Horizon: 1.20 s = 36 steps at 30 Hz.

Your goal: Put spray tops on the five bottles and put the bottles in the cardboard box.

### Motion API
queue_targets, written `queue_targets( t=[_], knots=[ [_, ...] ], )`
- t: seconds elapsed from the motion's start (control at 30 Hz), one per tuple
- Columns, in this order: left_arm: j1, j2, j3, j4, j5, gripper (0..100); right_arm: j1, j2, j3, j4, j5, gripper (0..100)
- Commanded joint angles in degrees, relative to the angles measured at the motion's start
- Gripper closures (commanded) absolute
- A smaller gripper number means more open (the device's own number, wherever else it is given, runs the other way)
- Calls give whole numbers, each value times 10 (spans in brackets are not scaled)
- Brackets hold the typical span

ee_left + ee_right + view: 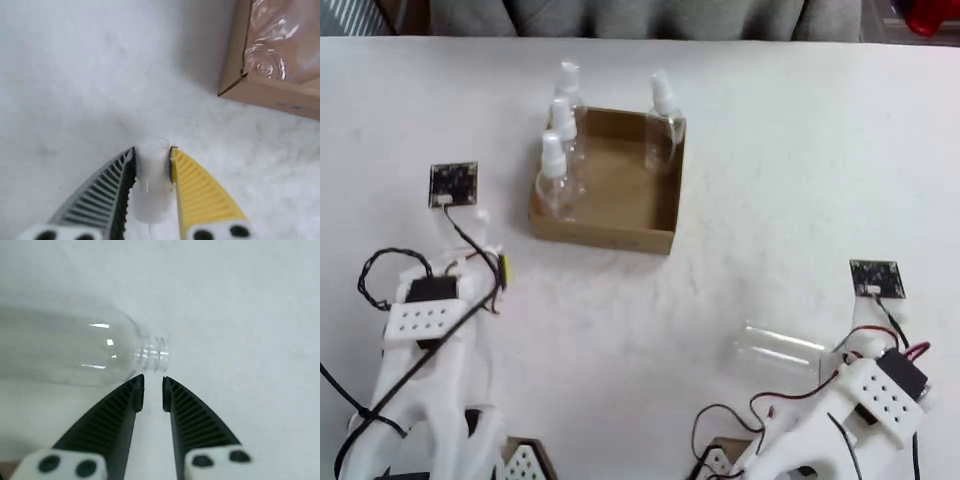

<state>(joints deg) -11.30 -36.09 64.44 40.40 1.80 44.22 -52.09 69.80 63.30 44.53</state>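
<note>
High view, whole table (800,150):
- Cardboard box (610,190) sits upper centre of the frame, open side up.
- Four capped bottles (555,180) stand upright inside it, clear, each with a white top. Three line the box's left wall; one is at the upper right corner.
- Uncapped bottle (778,346) lies on its side on the table, lower right of the frame, well apart from the box. It is just beside the arm at lower right.

Left wrist view:
- Left hand (152,155) is clamped on a white spray top (151,175), the grey finger on one side and the yellow finger on the other, both touching it.
- One corner of the cardboard box is near, with the base of a clear bottle visible inside.

Right wrist view:
- Right hand (153,382) has its two black fingers a narrow gap apart, with nothing between them.
- The fingertips sit just beside the threaded neck of the uncapped bottle, apart from it. The neck is bare, with no top on it.
- The bottle's body lies flat on the white table surface.
</note>
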Motion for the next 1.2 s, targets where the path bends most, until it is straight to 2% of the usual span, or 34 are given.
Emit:
queue_targets(
  t=[0.0,0.23,0.33,0.43,0.57,0.63,0.9,1.0,1.17],
  knots=[
    [-8,1,-2,-12,3,979,-20,-2,-38,-6,-49,968],
    [-8,1,6,-15,2,979,-73,7,-72,-3,-148,968],
    [-8,1,8,-15,2,979,-101,58,-99,-3,-185,968],
    [-8,1,9,-15,2,979,-93,124,-151,2,-202,968],
    [-8,1,9,-15,1,979,-62,176,-228,79,-192,968],
    [-8,1,9,-15,1,979,-45,177,-242,114,-158,968],
    [-6,1,9,-15,1,979,44,117,-174,145,-42,969],
    [-6,1,9,-15,1,979,53,98,-117,101,-24,969],
    [-6,1,9,-15,1,979,50,124,-46,-42,-25,981]
  ],
)
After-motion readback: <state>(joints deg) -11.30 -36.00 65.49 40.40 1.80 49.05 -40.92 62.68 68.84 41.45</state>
